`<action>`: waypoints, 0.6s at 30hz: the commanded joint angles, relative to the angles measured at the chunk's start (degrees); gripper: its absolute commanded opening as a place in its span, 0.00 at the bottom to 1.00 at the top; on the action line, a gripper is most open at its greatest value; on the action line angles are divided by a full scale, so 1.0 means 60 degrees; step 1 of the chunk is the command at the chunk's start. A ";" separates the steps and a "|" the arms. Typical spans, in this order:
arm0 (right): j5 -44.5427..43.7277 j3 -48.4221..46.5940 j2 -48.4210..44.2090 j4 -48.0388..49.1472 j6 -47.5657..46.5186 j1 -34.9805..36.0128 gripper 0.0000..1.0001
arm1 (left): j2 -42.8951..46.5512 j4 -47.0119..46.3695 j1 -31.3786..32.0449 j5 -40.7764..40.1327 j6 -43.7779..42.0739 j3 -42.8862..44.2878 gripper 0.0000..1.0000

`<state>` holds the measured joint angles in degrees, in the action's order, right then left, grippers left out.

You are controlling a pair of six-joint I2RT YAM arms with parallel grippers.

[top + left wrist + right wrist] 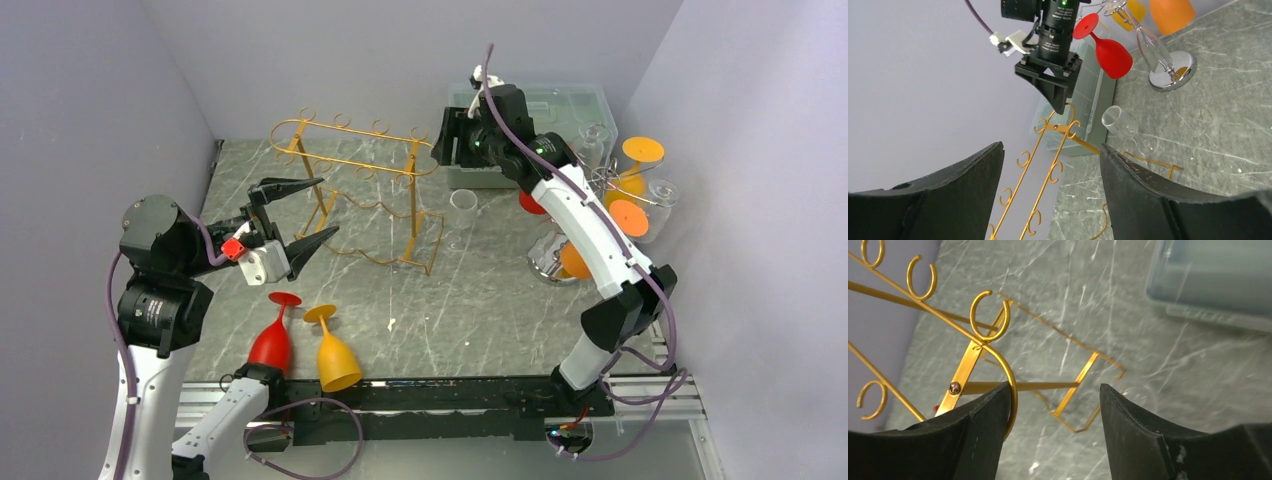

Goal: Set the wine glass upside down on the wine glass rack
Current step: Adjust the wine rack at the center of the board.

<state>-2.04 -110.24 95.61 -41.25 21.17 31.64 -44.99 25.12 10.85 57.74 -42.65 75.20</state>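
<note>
One rack, one bin, one stand and a handful of wine glasses.
There is a single gold rack [355, 190] and a single clear bin [575, 105]. Red glasses number two, the near red glass [272, 345] and the far red glass [1112, 54]. There is one yellow glass [338, 362], more than one clear glass [462, 208], and one chrome stand [1168, 84] bearing at least two orange glasses [628, 215], their exact number unclear.

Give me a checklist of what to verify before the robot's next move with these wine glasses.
1. Left end effector open and empty: ok.
2. Right end effector open, holding no glass: ok.
3. Gold rack standing upright: ok.
4. A glass hanging upside down on the rack: not ok, none there.
5. Right end effector clear of the rack's end loop: cannot tell, one finger sits very near it.
6. Clear glass upright on the table beside the rack: ok.
</note>
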 commanded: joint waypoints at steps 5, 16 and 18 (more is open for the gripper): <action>0.2193 0.1329 -0.1113 0.0974 0.2126 -0.0205 0.61 | 0.0014 -0.0071 -0.0007 0.0033 -0.0102 0.0002 0.75; 0.3224 -0.0051 0.0414 0.0706 0.1505 -0.0865 0.01 | 0.0014 -0.0071 -0.0007 0.0033 -0.0102 0.0002 0.75; 0.3776 -0.0978 0.1302 0.0224 0.1166 -0.1074 0.01 | 0.0014 -0.0071 -0.0007 0.0033 -0.0102 0.0002 0.75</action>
<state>13.96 -107.18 96.01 -37.91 33.32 27.33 -44.99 25.12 10.85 57.74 -42.65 75.20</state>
